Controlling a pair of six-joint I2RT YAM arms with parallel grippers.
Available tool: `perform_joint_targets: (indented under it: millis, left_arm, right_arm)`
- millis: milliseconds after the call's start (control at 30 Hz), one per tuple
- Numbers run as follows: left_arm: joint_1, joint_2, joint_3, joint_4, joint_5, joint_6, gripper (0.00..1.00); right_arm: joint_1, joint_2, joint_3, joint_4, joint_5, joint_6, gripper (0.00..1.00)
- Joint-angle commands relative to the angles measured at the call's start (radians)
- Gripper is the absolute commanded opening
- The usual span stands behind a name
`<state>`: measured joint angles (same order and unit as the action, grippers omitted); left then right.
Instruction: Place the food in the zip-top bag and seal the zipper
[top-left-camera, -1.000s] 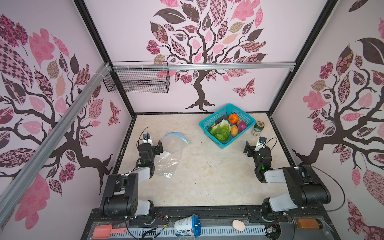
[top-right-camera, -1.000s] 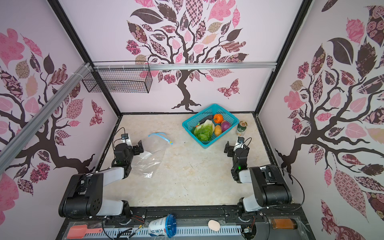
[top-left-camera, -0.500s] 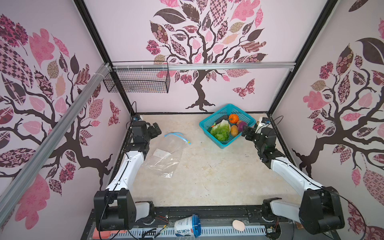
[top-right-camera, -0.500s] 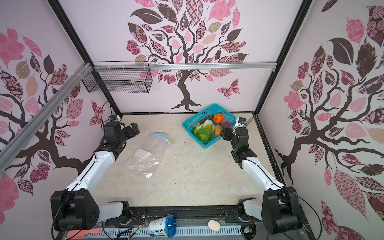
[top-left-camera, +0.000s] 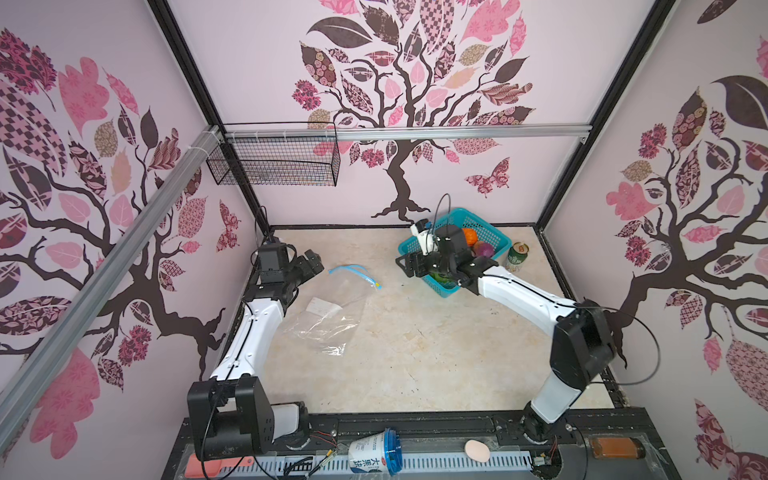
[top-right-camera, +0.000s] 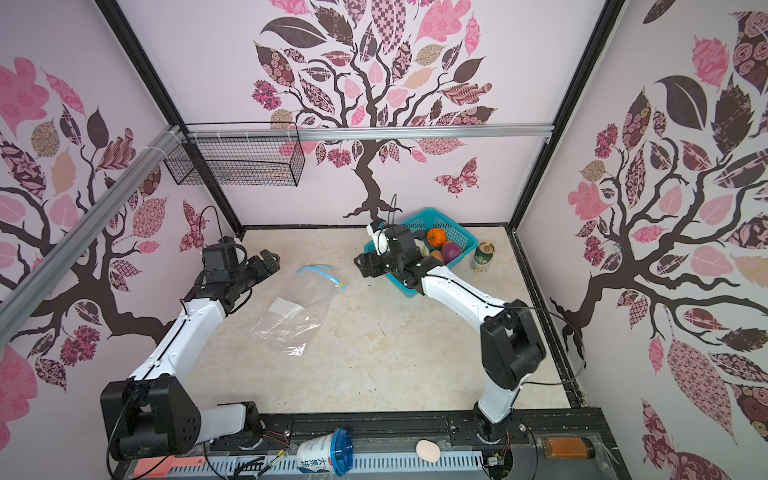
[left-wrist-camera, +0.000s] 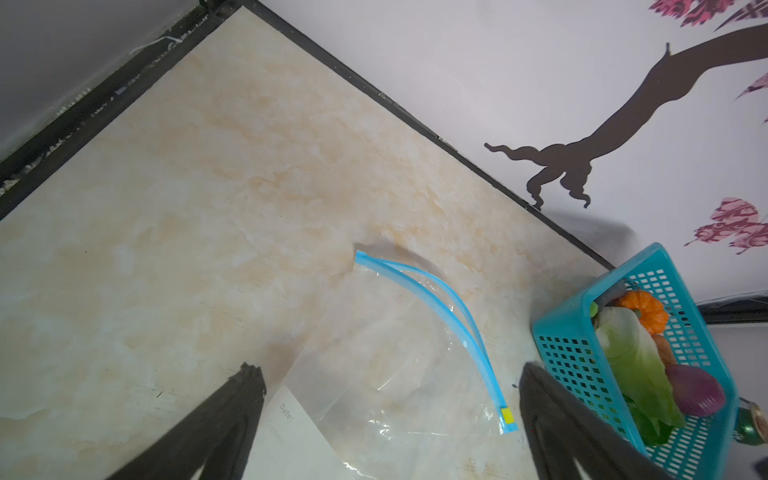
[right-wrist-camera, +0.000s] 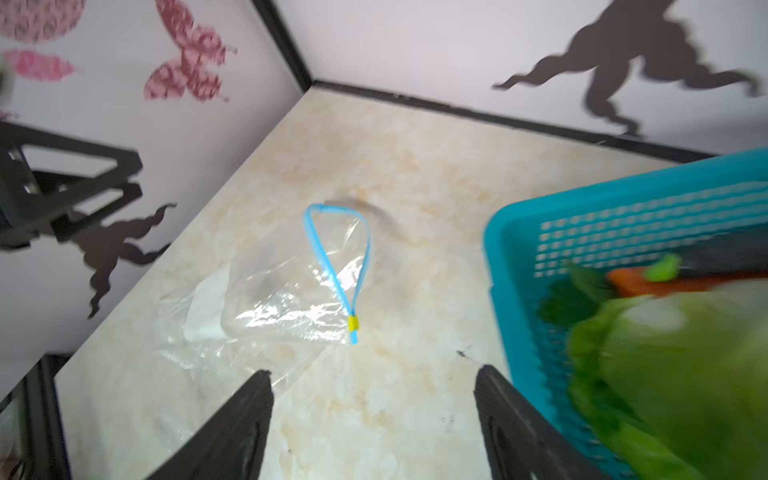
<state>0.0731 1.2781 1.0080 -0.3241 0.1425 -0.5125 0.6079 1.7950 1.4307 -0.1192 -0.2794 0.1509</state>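
I counted one bag (top-left-camera: 328, 318), one basket (top-left-camera: 495, 232), one can (top-left-camera: 516, 258). My right gripper (top-left-camera: 409, 266), spread apart, had moved over the basket; my left gripper (top-left-camera: 311, 262) was spread too.

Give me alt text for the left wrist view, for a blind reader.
A clear zip-top bag lies on the marbled table, its blue zipper gaping open with the yellow slider at one end. Beside it stands a teal basket holding a cabbage, pumpkin and onion; the left gripper hovers nearby, jaws wide and empty.
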Motion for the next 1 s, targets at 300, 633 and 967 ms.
perform_joint_targets:
  millis: [300, 633, 967]
  left_arm:
    - [0.009, -0.002, -0.022, 0.027, 0.107, -0.049, 0.97]
    - [0.009, 0.02, -0.028, 0.032, 0.12, -0.053, 0.97]
    - [-0.048, 0.132, -0.069, 0.062, 0.154, -0.164, 0.97]
  right_arm:
    - [0.106, 0.311, 0.192, -0.079, -0.139, 0.064, 0.86]
    - [0.105, 0.45, 0.374, -0.105, 0.044, -0.032, 0.96]
    - [0.096, 0.526, 0.45, -0.108, 0.036, -0.057, 1.0]
